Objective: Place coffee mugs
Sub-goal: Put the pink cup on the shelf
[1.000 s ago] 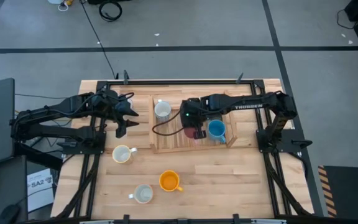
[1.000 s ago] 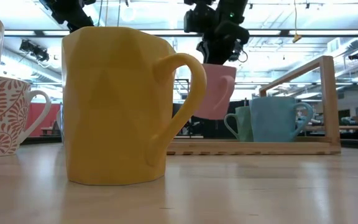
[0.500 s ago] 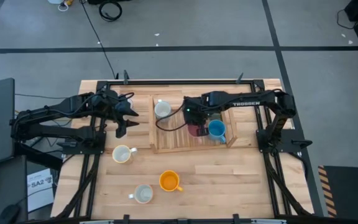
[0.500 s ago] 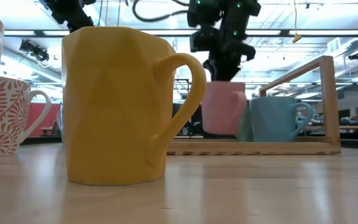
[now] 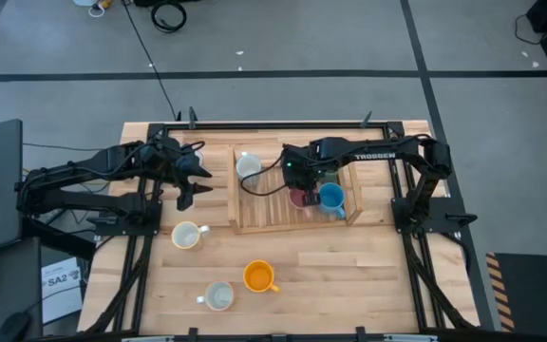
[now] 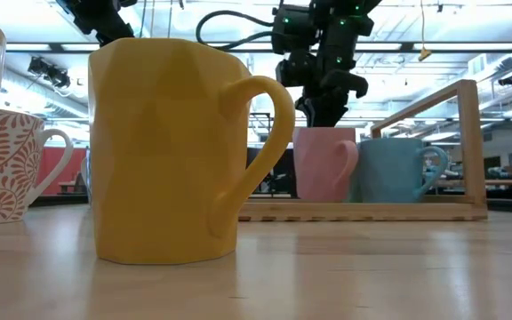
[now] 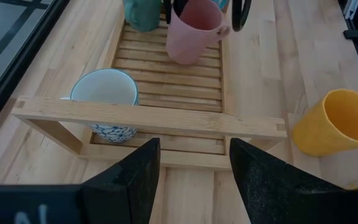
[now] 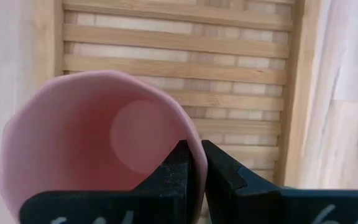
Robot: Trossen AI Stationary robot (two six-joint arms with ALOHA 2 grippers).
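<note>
While pinched, pink mug (image 6: 325, 164) stands in tray (image 6: 363, 212).

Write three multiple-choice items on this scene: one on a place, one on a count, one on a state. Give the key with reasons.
1. Where is the pink mug?
A. on the bare table
B. in the slatted wooden tray
C. upside down on the floor

2. How many mugs stand on the table outside the tray in the high view?
A. four
B. one
C. six

3. The right gripper is
A. wide open
B. out of sight
C. shut on the pink mug's rim

Key: B, it stands beside the blue mug in the tray; A, orange, cream, whitish, and one partly hidden by the left gripper; C, fingers pinch the wall.
</note>
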